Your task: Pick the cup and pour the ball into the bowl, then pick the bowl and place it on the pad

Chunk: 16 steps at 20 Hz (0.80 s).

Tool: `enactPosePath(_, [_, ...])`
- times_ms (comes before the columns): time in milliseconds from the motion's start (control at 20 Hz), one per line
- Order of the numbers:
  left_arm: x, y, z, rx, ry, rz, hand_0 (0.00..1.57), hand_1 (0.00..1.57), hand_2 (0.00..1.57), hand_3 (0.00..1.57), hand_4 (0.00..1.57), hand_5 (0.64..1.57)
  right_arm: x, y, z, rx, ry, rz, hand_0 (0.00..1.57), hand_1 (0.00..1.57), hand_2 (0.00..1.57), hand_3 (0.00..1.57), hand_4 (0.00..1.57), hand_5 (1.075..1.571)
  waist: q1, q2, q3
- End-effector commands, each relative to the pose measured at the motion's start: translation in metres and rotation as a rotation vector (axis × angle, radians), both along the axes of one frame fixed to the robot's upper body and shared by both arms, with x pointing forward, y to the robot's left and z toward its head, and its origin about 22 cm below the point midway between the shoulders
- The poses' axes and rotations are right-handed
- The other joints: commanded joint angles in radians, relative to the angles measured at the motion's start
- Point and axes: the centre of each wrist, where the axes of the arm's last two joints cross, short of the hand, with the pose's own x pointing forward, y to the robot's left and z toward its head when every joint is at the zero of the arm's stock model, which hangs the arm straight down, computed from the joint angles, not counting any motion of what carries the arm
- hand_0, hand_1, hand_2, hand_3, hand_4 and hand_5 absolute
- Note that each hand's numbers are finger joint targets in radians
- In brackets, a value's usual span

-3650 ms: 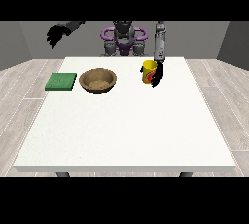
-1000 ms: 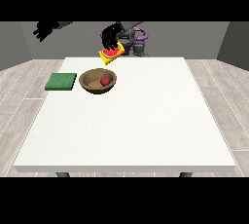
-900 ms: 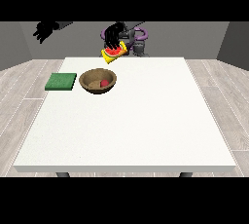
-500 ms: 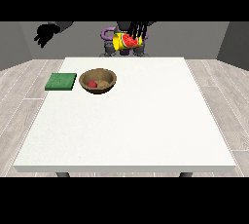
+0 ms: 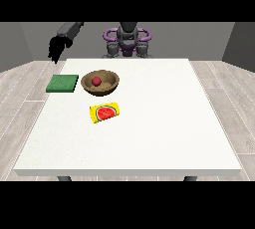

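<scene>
The robot hand at the view's left (image 5: 56, 49) hung above the table's far left corner, its arm reaching in from the upper right and its fingers drooping downward, relaxed and holding nothing. No other robot hand showed in the view. The green pad (image 5: 63, 83) lay flat on the table (image 5: 149, 133) just below and nearer the camera than the robot hand, well apart from it. Just to the pad's right sat the brown bowl (image 5: 100, 82), upright, with the red ball (image 5: 96, 80) resting inside it. Nearer the camera than the bowl, the yellow cup (image 5: 103, 113) with a watermelon picture lay on its side on the table, apart from the bowl and far from the robot hand. The robot's torso (image 5: 127, 41) stood behind the table's far edge. Nothing lay between the robot hand and the pad.
</scene>
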Motion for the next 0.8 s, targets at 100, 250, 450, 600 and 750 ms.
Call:
enactPosePath(100, [-0.001, 0.081, 0.025, -0.280, -0.033, -0.193, 0.00, 0.00, 0.00, 0.00, 1.05, 1.563, -0.008, 0.006, -0.024, 0.043, -0.014, -0.076, 0.00, 0.00, 0.00, 0.00, 0.73, 1.566, 0.098, 0.072, 0.0075])
enactPosePath(250, [-0.002, 0.122, 0.065, -0.277, -0.063, -0.234, 0.00, 0.00, 0.00, 0.00, 1.06, 1.558, -0.004, 0.013, -0.033, 0.070, -0.074, -0.092, 0.00, 0.00, 0.00, 0.00, 0.74, 1.565, 0.109, 0.151, 0.0095])
enactPosePath(450, [-0.011, 0.151, 0.060, -0.271, -0.051, -0.231, 0.00, 0.00, 0.00, 0.00, 1.04, 1.558, 0.001, 0.034, -0.055, 0.106, -0.068, -0.095, 0.00, 0.00, 0.00, 0.00, 0.72, 1.566, 0.099, 0.162, 0.0095])
enactPosePath(600, [-0.019, 0.163, 0.077, -0.254, -0.093, -0.223, 0.00, 0.00, 0.00, 0.00, 0.98, 1.553, 0.028, 0.026, -0.035, 0.107, -0.096, -0.062, 0.00, 0.00, 0.00, 0.00, 0.65, 1.560, 0.086, 0.201, 0.0098])
enactPosePath(750, [-0.029, 0.206, 0.060, -0.286, -0.070, -0.182, 0.00, 0.00, 0.00, 0.00, 1.00, 1.542, 0.026, 0.052, -0.053, 0.098, -0.057, -0.032, 0.00, 0.00, 0.00, 0.00, 0.58, 1.558, 0.046, 0.168, 0.0089])
